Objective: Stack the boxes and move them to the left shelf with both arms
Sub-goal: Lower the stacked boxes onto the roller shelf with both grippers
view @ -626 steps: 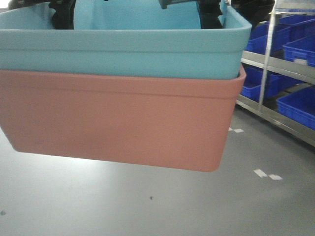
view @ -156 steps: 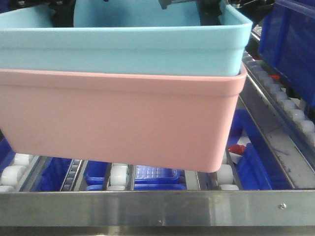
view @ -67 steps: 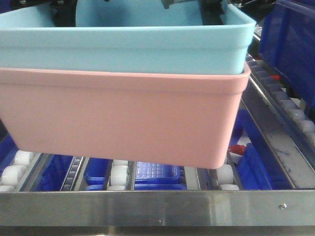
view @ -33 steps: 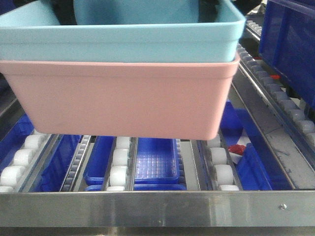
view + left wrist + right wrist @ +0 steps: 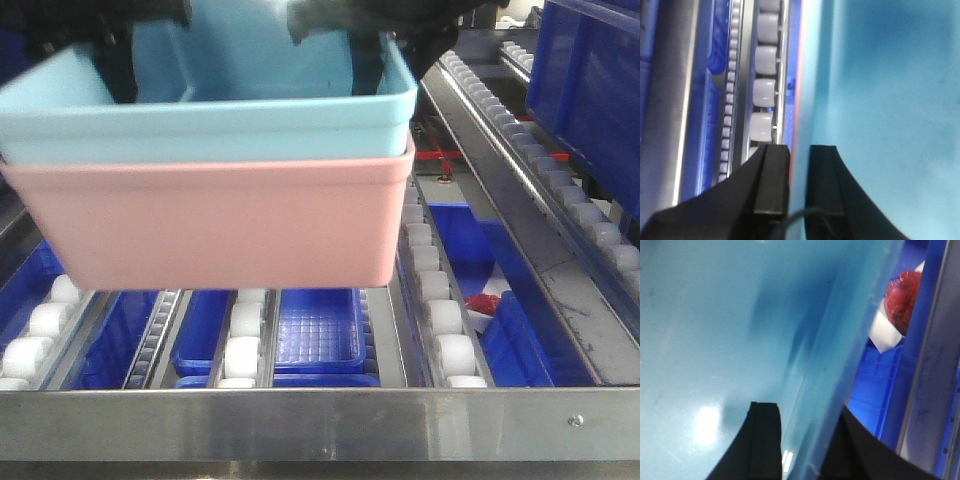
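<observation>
The boxes have moved farther over the left shelf.

Dark blue bins sit beneath; red object.

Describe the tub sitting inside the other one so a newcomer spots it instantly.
Start at the brushed-metal front bar of the roller rack. Above the rollers hang two nested tubs. It is the light blue tub on top, inside the pink tub.
</observation>
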`<state>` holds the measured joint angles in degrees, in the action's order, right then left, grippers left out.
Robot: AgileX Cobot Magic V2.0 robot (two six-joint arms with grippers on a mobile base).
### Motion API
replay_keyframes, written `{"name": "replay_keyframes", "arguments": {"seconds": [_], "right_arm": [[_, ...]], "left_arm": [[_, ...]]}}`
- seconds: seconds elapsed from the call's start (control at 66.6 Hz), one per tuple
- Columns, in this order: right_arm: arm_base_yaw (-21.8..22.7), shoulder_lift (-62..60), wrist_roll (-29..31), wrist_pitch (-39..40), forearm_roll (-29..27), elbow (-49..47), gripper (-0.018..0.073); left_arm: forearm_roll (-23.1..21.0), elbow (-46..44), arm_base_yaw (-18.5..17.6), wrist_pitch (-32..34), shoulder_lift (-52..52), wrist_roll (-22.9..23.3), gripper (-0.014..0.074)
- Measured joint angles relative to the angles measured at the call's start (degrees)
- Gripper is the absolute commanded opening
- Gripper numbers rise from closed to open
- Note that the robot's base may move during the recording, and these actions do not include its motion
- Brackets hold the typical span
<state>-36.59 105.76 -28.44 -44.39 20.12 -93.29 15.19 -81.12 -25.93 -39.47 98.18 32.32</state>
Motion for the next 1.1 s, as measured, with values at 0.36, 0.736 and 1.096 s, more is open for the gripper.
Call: {"name": "replay_keyframes", "arguments": {"seconds": [0.36, 0.736, 1.096], "right_arm": [[0.51, 4.55, 0.0, 0.43, 1.31, -0.77, 0.0055], [0.51, 5.09, 0.0, 0.5, 2.3, -1.21, 0.0123], [-0.43, 5.22, -0.19, 0.0, -0.39, -1.25, 0.0625]], "left_arm": [[-0.55, -0.37, 0.62, 2.73, 6.31, 0.0, -0.0003], [-0.55, -0.83, 0.84, 2.78, 6.88, -0.35, 0.0074], [-3.78, -0.96, 0.02, 0.1, 7.88, -1.5, 0.0533]]}}
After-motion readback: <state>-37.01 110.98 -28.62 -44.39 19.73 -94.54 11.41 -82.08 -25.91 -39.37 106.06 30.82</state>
